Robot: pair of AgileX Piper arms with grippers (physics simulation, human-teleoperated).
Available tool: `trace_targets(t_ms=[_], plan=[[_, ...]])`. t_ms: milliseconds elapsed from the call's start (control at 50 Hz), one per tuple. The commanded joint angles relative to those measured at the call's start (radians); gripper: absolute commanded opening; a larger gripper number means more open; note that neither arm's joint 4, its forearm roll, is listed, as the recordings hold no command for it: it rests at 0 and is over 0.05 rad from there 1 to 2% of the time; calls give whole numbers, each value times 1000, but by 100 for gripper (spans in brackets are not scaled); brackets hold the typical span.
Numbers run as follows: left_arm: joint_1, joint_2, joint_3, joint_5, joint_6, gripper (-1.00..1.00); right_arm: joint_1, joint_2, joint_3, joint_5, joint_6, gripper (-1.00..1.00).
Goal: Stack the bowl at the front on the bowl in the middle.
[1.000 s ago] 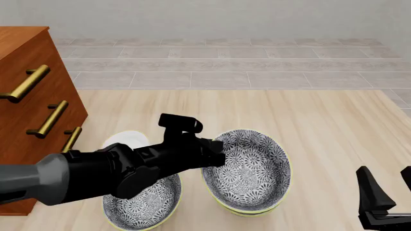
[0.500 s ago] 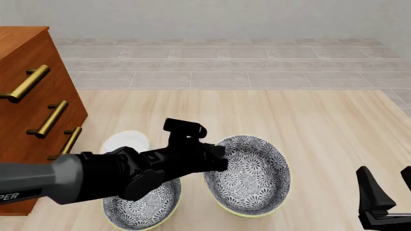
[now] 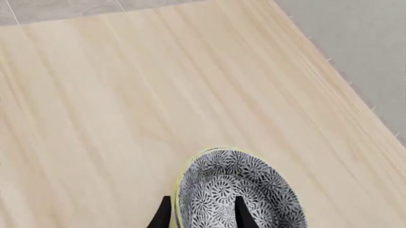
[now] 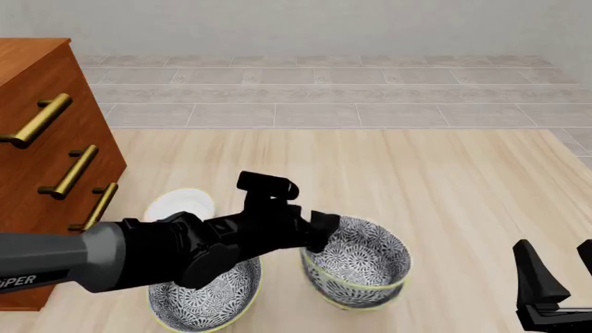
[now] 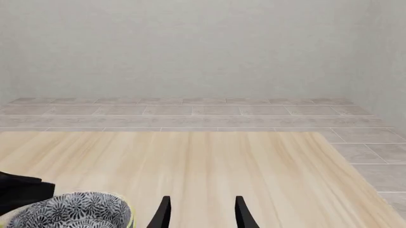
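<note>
Rightward, bare pale wooden tabletop (image 4: 481,180) to its edge. Grey-and-white flower-patterned bowl (image 4: 356,258) sits nested on matching middle bowl (image 4: 356,297); left gripper (image 3: 201,216) open around its left rim; right gripper (image 5: 201,213) unclenched, empty.

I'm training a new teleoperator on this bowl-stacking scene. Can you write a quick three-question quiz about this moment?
1. True or false: the left gripper is at the rim of the top patterned bowl, one finger inside and one outside.
2. What does that bowl sit in? A) the white plate B) another patterned bowl C) the bare table
3. Fill in: the right gripper is open and holds ____.

Key: 1 true; 2 B; 3 nothing. A third patterned bowl sits apart, near the front edge under the left arm.
</note>
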Motion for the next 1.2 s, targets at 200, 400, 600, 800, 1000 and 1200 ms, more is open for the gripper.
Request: trace_targets(t_ms=[200, 400, 600, 800, 1000, 1200], plan=[[-5, -11, -8, 7, 16, 100, 0, 0, 0, 0, 0, 100], [-8, -64, -5, 39, 25, 100, 0, 0, 0, 0, 0, 100], [-8, -148, 22, 71, 34, 100, 0, 0, 0, 0, 0, 100], [20, -219, 69, 75, 46, 100, 0, 0, 0, 0, 0, 100], [90, -295, 147, 29, 91, 100, 0, 0, 0, 0, 0, 100], [185, -445, 254, -48, 227, 100, 0, 0, 0, 0, 0, 100]])
